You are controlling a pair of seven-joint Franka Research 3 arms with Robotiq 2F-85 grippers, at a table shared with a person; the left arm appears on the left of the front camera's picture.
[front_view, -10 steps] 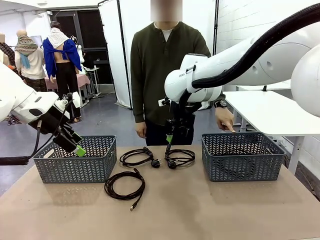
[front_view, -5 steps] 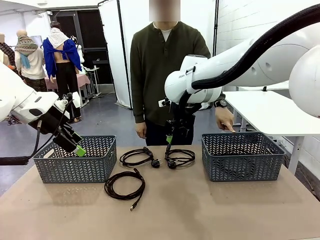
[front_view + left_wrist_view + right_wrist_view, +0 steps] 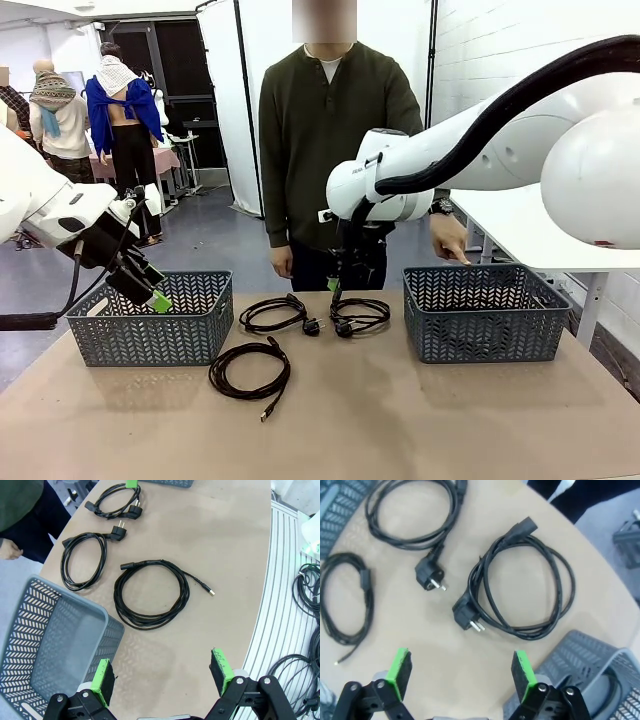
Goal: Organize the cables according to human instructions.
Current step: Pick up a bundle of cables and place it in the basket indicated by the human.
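The person in a dark olive henley [image 3: 330, 140] stands upper centre. Grey plastic mesh basket [image 3: 150, 335] at lower left. Three coiled thin black cables [image 3: 250, 370] lie mid-frame. Right gripper [image 3: 335, 288] hangs over them, jaws wide, empty. Left gripper [image 3: 157, 298] is wide too.

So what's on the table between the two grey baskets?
Front view: three coiled black cables, a left cable and right cable toward the far edge, a third cable nearer the robot.

Right arm [image 3: 430, 160]: wrist now lower and slightly further left, elbow larger at picture right; right gripper [image 3: 336, 288] nearer the table [image 3: 400, 420]
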